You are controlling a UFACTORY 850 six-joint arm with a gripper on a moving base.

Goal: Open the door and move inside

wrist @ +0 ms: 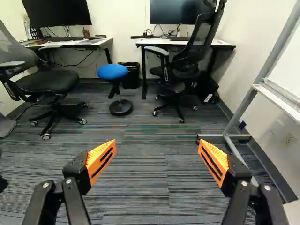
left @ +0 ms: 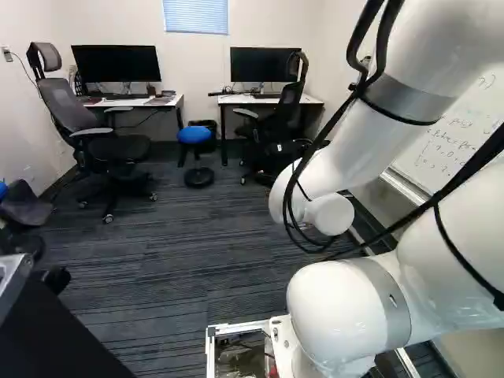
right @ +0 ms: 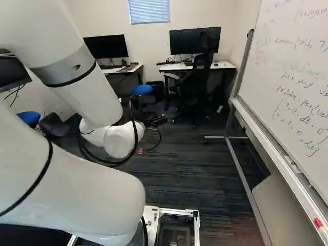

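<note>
Gripper released; door in no view.
Risk, as judged: if the base advances or turns too wide, the whiteboard's foot (wrist: 224, 136), ahead of the gripper (wrist: 157, 157) and to its right, may catch the base; the stool (wrist: 112, 71) and chair (wrist: 180, 70) farther ahead may be struck. The slack cable (left: 472, 167) may snag during arm motion. The fingers stand wide apart, nothing between them. The door's position relative to the gripper cannot be told; the room interior lies ahead.

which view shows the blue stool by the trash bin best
The wrist view: the blue stool shows there largest, from seat to base. The left base view shows it whole but smaller; the right base view shows mainly its seat.
</note>
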